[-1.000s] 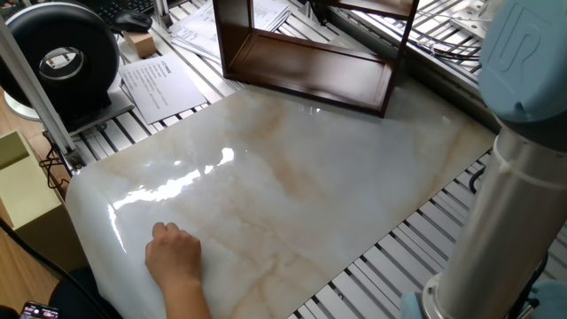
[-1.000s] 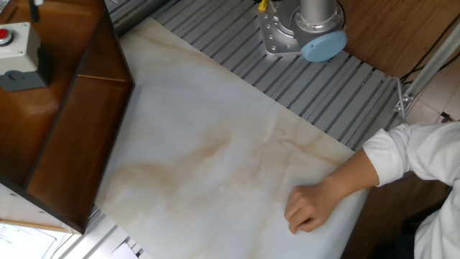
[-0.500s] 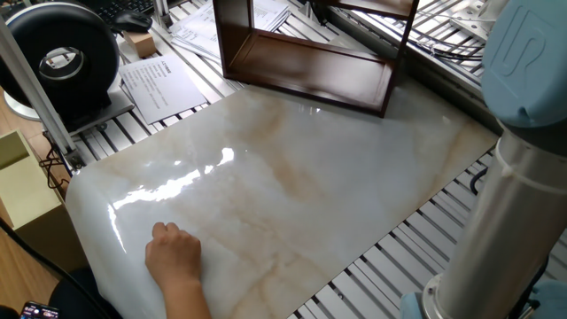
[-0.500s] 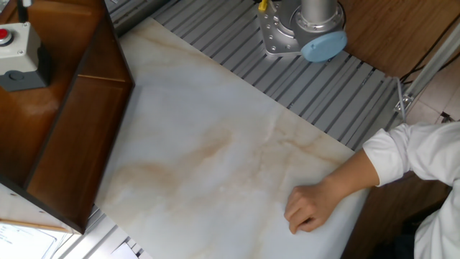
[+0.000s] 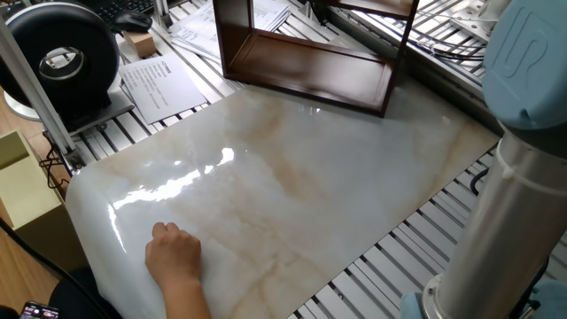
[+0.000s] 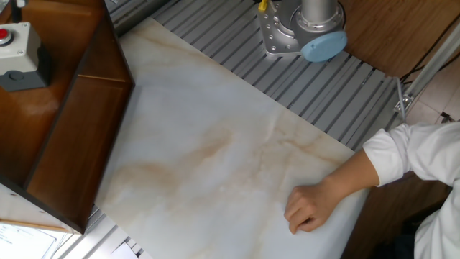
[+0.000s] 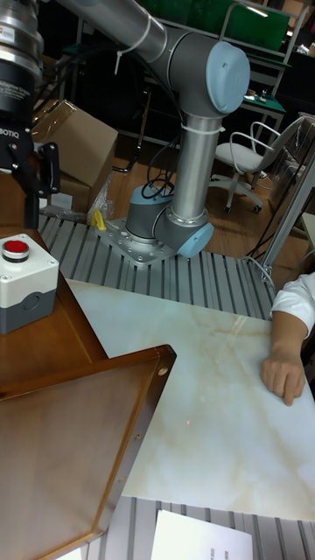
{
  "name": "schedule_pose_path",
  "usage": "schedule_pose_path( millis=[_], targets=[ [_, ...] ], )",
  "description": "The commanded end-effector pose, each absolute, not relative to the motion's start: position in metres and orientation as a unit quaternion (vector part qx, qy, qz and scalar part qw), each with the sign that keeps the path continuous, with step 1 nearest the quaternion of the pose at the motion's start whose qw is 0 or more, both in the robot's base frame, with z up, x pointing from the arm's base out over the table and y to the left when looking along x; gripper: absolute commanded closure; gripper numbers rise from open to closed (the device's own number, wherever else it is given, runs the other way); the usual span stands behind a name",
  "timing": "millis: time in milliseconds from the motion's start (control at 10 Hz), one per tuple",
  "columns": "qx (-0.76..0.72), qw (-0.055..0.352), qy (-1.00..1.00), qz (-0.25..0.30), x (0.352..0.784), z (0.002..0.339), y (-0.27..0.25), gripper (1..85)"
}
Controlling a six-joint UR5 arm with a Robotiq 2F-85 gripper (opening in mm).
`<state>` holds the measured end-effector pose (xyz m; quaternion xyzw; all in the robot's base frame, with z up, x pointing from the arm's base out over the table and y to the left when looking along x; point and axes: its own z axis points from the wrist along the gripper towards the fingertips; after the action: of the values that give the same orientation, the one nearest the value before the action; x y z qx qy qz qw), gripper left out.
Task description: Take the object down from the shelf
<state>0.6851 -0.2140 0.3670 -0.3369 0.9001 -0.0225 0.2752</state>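
The object (image 7: 24, 282) is a small grey and white box with a red button. It stands on the top board of the dark reddish-brown shelf (image 7: 61, 350), and also shows as the object (image 6: 19, 52) on the shelf (image 6: 68, 122) in the other fixed view. My gripper (image 7: 35, 185) hangs just above and behind it, fingers apart with nothing between them. Only a sliver of one fingertip (image 6: 16, 3) enters the other fixed view. In one fixed view the shelf (image 5: 310, 75) is cut off at the top, so the object and gripper are hidden there.
A person's hand (image 6: 310, 208) rests on the marble sheet (image 6: 215, 144) near its edge, also seen as the hand (image 5: 175, 252). The robot base (image 6: 302, 32) stands on the slatted table. A black round device (image 5: 66, 58), papers (image 5: 159, 84) and a pale yellow box (image 5: 22, 186) lie to the side.
In the other fixed view the gripper's fingertip has slid slightly left. The object, shelf and hand have not moved.
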Motion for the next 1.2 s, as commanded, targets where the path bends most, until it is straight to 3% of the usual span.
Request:
schedule_pose_path(
  millis=[0, 1100],
  targets=[
    [-0.336, 0.28, 0.899, -0.021, 0.687, 0.368, -0.212, 0.7],
    [-0.352, 0.283, 0.892, 0.01, 0.69, 0.361, -0.173, 0.7]
  ],
)
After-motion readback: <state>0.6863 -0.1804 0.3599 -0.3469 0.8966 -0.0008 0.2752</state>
